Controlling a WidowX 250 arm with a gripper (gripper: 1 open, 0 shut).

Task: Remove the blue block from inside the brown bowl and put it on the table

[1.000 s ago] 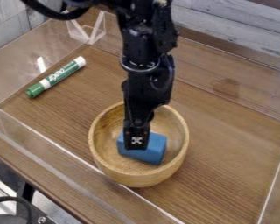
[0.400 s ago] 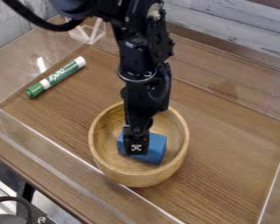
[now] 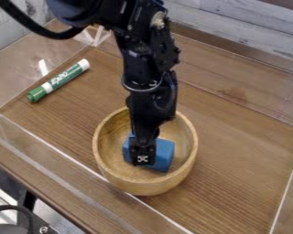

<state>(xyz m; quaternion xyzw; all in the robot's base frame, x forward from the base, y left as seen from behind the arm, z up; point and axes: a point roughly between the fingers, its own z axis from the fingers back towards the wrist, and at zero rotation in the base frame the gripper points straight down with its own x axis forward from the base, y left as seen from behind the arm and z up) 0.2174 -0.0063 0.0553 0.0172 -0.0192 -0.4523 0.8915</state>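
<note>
The brown bowl (image 3: 107, 166) stands on the table (image 3: 241, 101) near the front. Inside it lies the blue block (image 3: 163, 156), resting on the bowl's floor. My gripper (image 3: 142, 154) reaches straight down into the bowl and is open. Its tip, with a black-and-white patterned finger (image 3: 142, 157) facing the camera, is at the block's near face. The arm hides the block's top and left part. I cannot tell whether the fingers touch the block.
A green-and-white marker (image 3: 59, 79) lies on the table at the back left. Low clear acrylic walls (image 3: 63, 155) border the tabletop along the front and sides. A clear stand (image 3: 94, 35) sits at the back behind the arm.
The arm has sunk a little lower into the bowl, bringing the gripper tip down to the block. The block and bowl have not moved.
</note>
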